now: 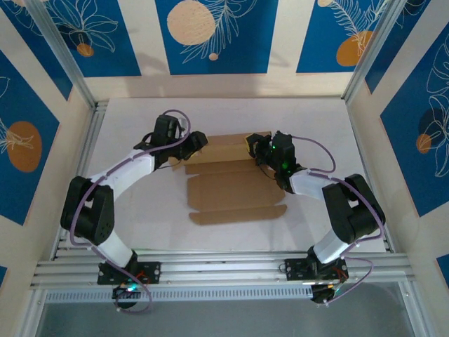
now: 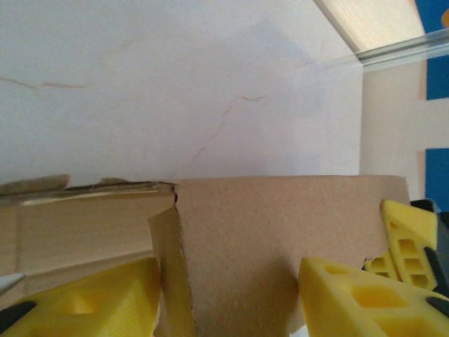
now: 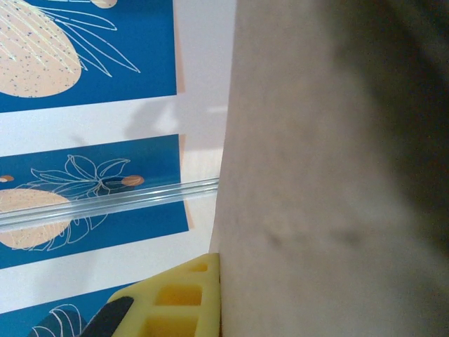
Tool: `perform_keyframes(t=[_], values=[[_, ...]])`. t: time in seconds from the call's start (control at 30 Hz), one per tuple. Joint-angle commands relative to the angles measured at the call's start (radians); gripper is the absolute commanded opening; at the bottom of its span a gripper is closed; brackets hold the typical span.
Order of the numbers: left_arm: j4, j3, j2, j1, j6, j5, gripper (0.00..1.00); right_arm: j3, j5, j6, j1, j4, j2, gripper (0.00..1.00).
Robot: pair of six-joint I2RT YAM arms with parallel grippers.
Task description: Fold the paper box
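Paper box [image 1: 235, 189] is lying mostly flat mid-way across the table [image 1: 140, 126], with its far flaps being raised. Left gripper [image 1: 198, 142] is sitting roughly half open astride the far-left flap, gripping nothing. Right gripper [image 1: 254, 147] is pinching the far-right panel shut, by the look of it. Next move, I reckon, is calling for both folding evenly along the crease

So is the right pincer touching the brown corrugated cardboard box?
Touching. In the right wrist view, the yellow finger of the right pincer sits flush against a panel of the brown corrugated cardboard box, with no gap between them.
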Motion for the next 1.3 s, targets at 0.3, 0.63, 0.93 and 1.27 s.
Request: perform_keyframes(t=[0.3,0.63,0.93,1.27], values=[[0.450,-0.143,0.017,-0.004,-0.276,0.029,0.19,0.014,0.007,0.002,0.016,-0.013,-0.017,0.11],[0.514,-0.175,0.020,-0.002,-0.305,0.023,0.22,0.012,0.013,0.009,0.013,-0.008,-0.021,0.10],[0.097,-0.129,-0.136,0.012,0.038,-0.057,0.53,0.024,0.019,-0.004,-0.019,-0.079,-0.057,0.10],[0.042,-0.324,-0.397,0.008,0.257,-0.237,0.54,0.055,0.026,0.018,-0.038,-0.158,-0.055,0.09]])
